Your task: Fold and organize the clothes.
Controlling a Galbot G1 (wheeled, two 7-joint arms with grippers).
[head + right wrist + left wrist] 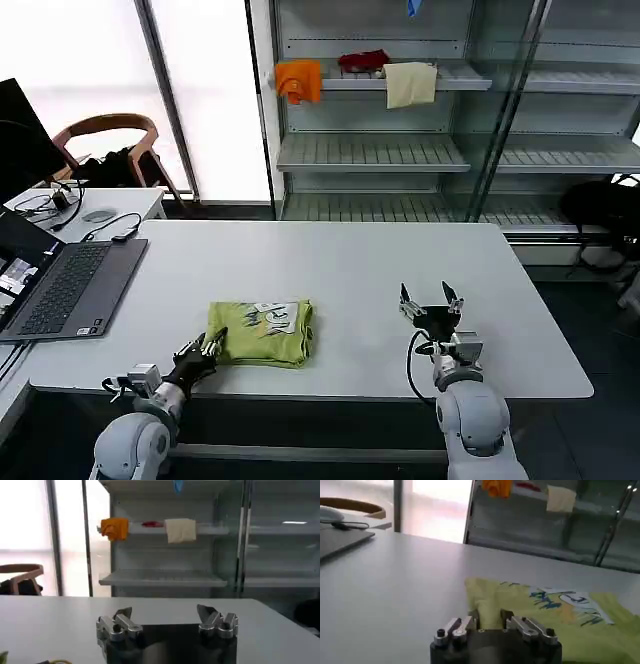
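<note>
T-shirt (262, 332): folded on the table (330, 270).
Left gripper (212, 346): fingers pinching the shirt's near-left edge.
Right gripper (431, 298): fingers spread apart, holding nothing, well right of the shirt.

Your work surface: a white table (340, 270) carrying two things.
On your left, an open grey laptop (65, 285) sits at the table's edge. Near the front edge, left of centre, the lime-green T-shirt (262, 332) lies folded into a flat rectangle, its pale printed graphic (275, 316) facing up; you can see the same print in the left wrist view (565, 602).
</note>
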